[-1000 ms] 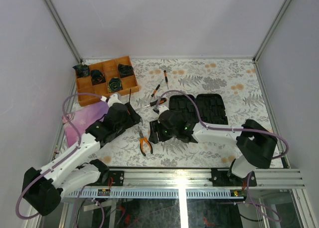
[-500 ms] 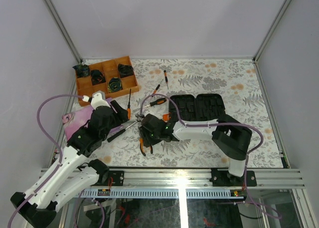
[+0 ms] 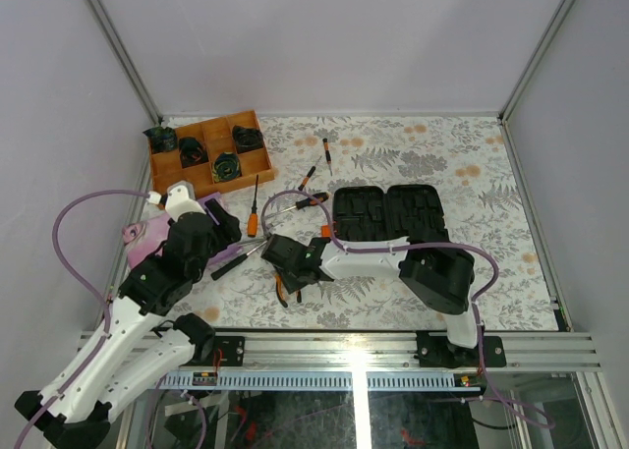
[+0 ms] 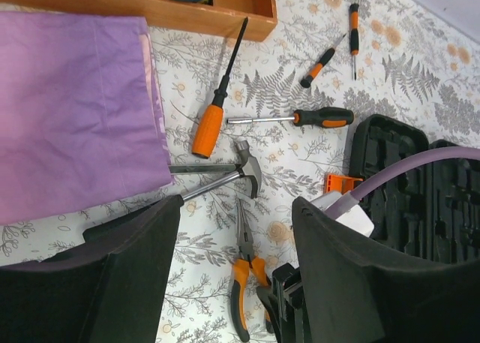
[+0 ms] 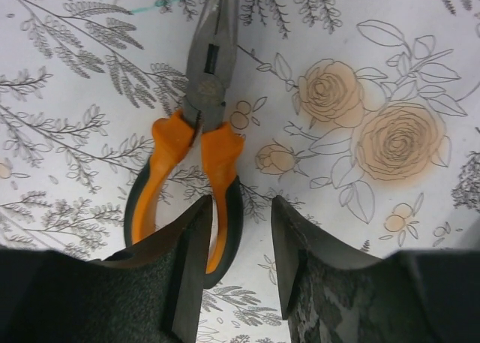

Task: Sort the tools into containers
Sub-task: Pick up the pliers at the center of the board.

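Floral desk (image 5: pixel 390 73) beneath: jaws of the right gripper (image 5: pixel 241 260) are standing narrowly apart, straddling one orange handle of the flat-lying pliers (image 5: pixel 202 95), not yet pinching. Pick-up seems to be beginning; next calls for squeezing, then carrying to the black case (image 3: pixel 388 213). Left gripper (image 4: pixel 236 208) is hanging wide, empty.

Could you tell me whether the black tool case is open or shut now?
Open: the black tool case lies spread flat, both halves' moulded slots facing up.

The floral-printed table (image 3: pixel 472 164) carries a wooden divided tray (image 4: pixel 195 16) at far left, with a purple cloth (image 4: pixel 75 110) just nearer. An open black tool case (image 3: pixel 393 213) lies right. Between them lie pliers (image 5: pixel 202 95), a hammer (image 4: pixel 244 166), an orange-handled screwdriver (image 4: pixel 208 129), a black-handled screwdriver (image 4: pixel 322 118) and two thin drivers (image 4: pixel 319 58).
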